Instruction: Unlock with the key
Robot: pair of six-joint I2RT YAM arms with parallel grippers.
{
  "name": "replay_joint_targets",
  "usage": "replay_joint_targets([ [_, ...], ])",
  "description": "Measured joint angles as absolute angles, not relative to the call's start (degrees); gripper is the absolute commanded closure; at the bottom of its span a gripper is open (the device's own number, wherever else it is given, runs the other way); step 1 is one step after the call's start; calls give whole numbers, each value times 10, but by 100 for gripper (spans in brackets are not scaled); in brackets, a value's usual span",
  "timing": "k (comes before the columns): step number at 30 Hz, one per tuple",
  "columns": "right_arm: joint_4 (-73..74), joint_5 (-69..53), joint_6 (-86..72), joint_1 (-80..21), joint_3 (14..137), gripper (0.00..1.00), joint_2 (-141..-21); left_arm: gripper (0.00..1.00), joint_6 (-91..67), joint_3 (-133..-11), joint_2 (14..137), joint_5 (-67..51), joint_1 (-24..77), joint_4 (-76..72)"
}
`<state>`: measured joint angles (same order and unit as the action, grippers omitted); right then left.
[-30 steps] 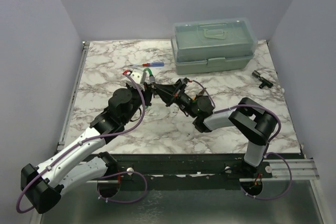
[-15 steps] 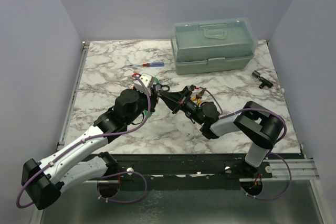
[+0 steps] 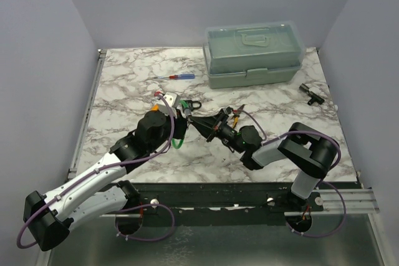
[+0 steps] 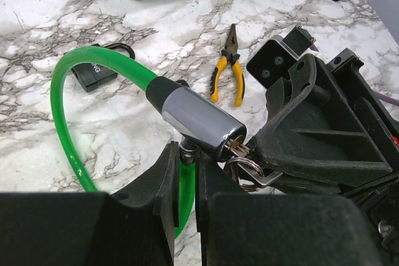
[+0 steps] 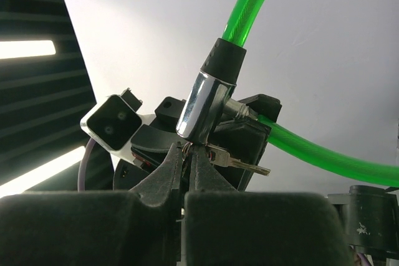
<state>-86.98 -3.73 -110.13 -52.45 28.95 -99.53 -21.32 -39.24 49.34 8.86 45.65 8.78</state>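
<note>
Right tool [image 5: 186,154]: fingers pressed together on the key [image 4: 237,148], pinching its head. The blade sits in the end of the chrome lock barrel [image 4: 199,119]. A second key [image 5: 240,163] hangs loose off the ring beside it.

Left tool [image 4: 186,160]: nearly closed, pinching the green cable [image 4: 68,91] right where it enters the barrel's side. The whole lock is held up off the desk [image 4: 156,23], between the two arms, near the middle front.

Handling (judged):
- Key: tiny, light, stiff metal. The smooth head is apt to slip or twist in the pads under torque, so hold it flat across the head, close to the barrel. The thin blade could bend if turned off-axis.
- Barrel: polished, slippery, rigid.
- Cable: springy and will flex, so the grip beside the barrel is the sensible brace against turning.

Surface: glossy marble-pattern desk, hard and flat. On it are yellow-handled pliers [image 4: 227,73], a black padlock [image 4: 96,74], a screwdriver [image 3: 177,77], a pale green toolbox [image 3: 254,54] at the back and a small black part [image 3: 310,93] far right.

Room: plain pale walls close in on left, back and right.
</note>
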Motion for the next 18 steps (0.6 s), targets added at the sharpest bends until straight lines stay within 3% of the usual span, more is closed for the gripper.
replay_joint_targets([
  [18,-867,-47,-1100,-526,279,100,-995,100,-313,-354,471,96,459,76],
])
